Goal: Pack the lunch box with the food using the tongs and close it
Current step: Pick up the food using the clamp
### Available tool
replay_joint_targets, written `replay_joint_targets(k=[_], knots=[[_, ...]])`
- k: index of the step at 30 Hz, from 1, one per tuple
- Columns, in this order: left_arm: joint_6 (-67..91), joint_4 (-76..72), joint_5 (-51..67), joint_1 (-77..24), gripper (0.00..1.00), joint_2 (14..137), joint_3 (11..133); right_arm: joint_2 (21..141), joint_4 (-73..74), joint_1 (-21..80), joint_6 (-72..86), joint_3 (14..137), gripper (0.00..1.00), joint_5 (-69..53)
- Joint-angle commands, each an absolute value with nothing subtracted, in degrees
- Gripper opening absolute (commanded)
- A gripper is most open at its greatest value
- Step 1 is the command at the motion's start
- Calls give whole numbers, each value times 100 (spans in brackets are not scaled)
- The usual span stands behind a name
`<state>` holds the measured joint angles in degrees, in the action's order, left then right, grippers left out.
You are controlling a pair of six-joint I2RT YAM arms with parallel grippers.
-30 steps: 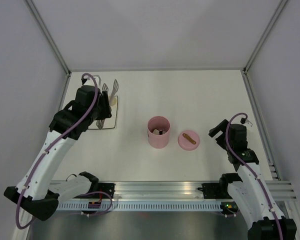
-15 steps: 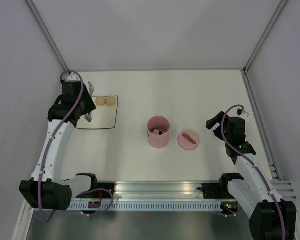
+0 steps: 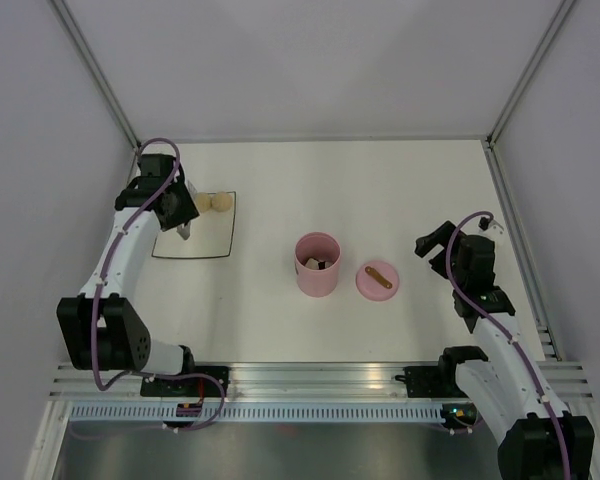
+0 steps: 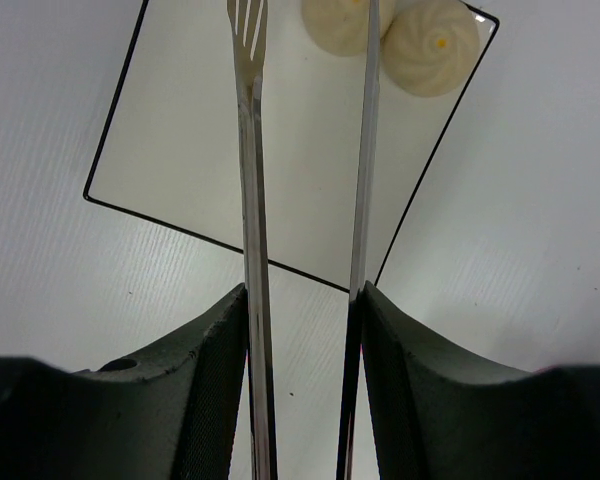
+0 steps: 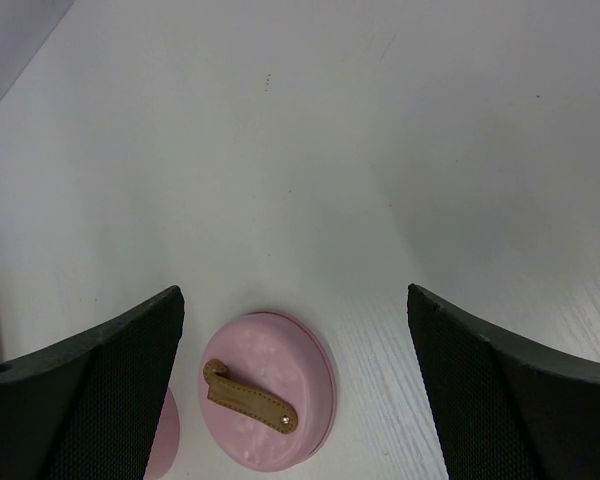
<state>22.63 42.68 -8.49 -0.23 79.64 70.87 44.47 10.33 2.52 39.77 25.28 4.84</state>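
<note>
**Top view.** The left gripper (image 3: 178, 212) sits at the upper left of the frame, over a pale black-edged sheet (image 3: 205, 240). It pinches the slim silver tongs (image 4: 250, 180) between its fingers (image 4: 195, 400). The jaws press on the outer faces of the two tong arms, which stand apart. Two round beige buns (image 3: 221, 203) lie side by side at the sheet's top edge, just right of this gripper. The pink lunch box (image 3: 317, 278) stands upright and uncovered at the centre of the white table (image 3: 380, 180). Black-and-white food pieces (image 3: 318, 263) are visible inside it. Its round pink lid (image 3: 377, 288) lies flat just right of it, near but apart, with the brown strap handle (image 3: 378, 274) facing up. The right gripper (image 3: 435, 245) hangs at the right of the frame, beyond the lid, its jaws spread wide and holding nothing.

**Left wrist view.** The tongs run up the middle of the frame. Their left arm ends in a slotted tip over bare sheet. Their right arm crosses one bun at the top edge; whether metal touches bun cannot be told.

**Right wrist view.** The lid lies at the lower centre, seen between the two spread fingers. A sliver of the lunch box shows at the lower left.
</note>
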Motion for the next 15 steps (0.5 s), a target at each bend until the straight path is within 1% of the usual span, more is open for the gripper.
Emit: replay_joint_targets(k=[1, 7, 15], knots=[[2101, 3920, -862, -18, 52, 8199, 7399, 4412, 1055, 281, 3938, 2540, 98, 624], [2013, 3841, -598, -18, 54, 8648, 7734, 4623, 1134, 281, 3876, 2654, 98, 659], [1995, 3771, -387, -18, 54, 8912, 7638, 4649, 1143, 281, 3920, 2672, 98, 764]])
